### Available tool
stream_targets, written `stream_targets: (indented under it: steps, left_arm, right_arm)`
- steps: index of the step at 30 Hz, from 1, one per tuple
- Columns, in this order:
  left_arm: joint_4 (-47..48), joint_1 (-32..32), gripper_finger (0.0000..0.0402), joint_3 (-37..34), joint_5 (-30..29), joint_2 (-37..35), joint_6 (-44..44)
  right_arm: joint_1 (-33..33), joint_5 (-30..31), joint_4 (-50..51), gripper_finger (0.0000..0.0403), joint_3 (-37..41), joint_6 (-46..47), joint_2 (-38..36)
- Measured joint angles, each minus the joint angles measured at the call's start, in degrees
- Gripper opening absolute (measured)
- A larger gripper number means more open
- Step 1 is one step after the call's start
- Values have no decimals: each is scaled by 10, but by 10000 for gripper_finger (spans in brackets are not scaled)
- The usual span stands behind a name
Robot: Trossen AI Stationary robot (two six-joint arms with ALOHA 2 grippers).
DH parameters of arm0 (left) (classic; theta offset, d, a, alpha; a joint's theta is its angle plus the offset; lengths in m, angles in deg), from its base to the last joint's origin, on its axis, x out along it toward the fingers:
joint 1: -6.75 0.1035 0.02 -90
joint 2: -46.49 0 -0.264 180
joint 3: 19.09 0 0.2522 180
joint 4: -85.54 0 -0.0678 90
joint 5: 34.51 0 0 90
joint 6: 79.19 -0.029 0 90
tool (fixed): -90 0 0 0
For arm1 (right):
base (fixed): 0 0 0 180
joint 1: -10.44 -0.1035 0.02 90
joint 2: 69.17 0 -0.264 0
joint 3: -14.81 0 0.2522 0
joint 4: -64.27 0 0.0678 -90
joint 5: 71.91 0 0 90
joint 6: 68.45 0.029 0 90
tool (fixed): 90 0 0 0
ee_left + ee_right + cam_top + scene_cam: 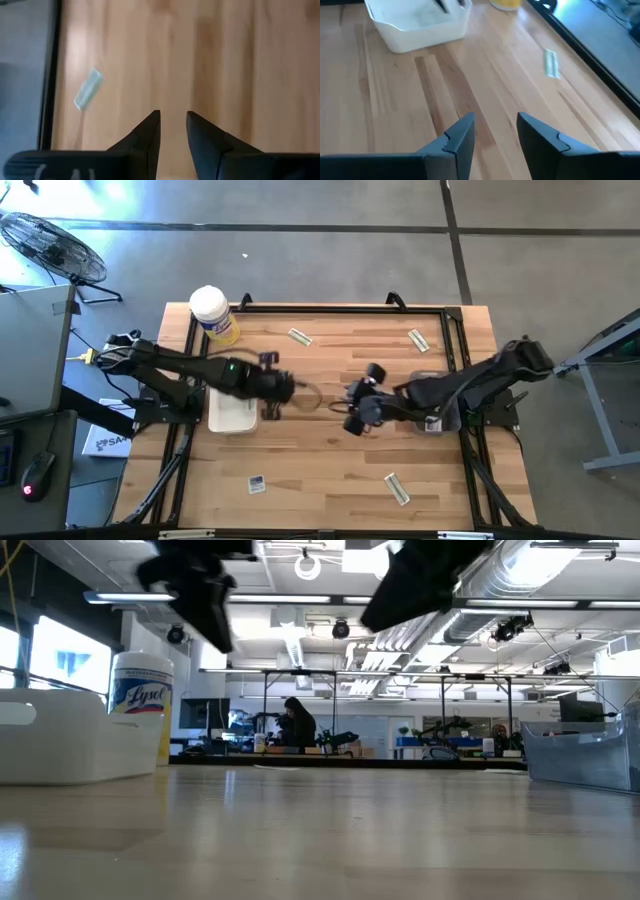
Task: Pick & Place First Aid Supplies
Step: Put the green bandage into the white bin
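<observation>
Three greenish-tan strips (300, 336) and one white square packet (257, 484) lie flat, scattered on the table.

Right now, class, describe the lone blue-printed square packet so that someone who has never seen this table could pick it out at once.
Start at the wooden table and find the white tray on its left side. From the tray, go straight toward the table's near edge: the square packet lies flat there, alone. It is the only white square with dark blue print; the other packets in sight are narrow pale strips.
</observation>
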Motion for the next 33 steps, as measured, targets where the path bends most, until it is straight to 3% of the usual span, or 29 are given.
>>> stream_targets:
  steps: [5,7,11,21,25,33]
  left_arm:
    - [-146,97,90,-4,55,19,-49]
    - [-224,136,90,-11,86,28,-57]
    - [-292,208,90,-24,126,64,-56]
    - [-342,335,90,-7,175,208,-34]
    - [-341,363,90,-3,212,245,-33]
    - [-379,355,90,-3,211,273,-33]
  right_arm:
    - [-36,48,64,140,12,67,-24]
    - [-48,39,55,140,33,81,-23]
    - [-72,0,-18,140,94,122,-19]
    - [-90,-24,-361,140,265,104,-13]
    - [-89,-42,-400,140,288,104,-13]
    - [-94,-41,-406,140,290,106,-13]
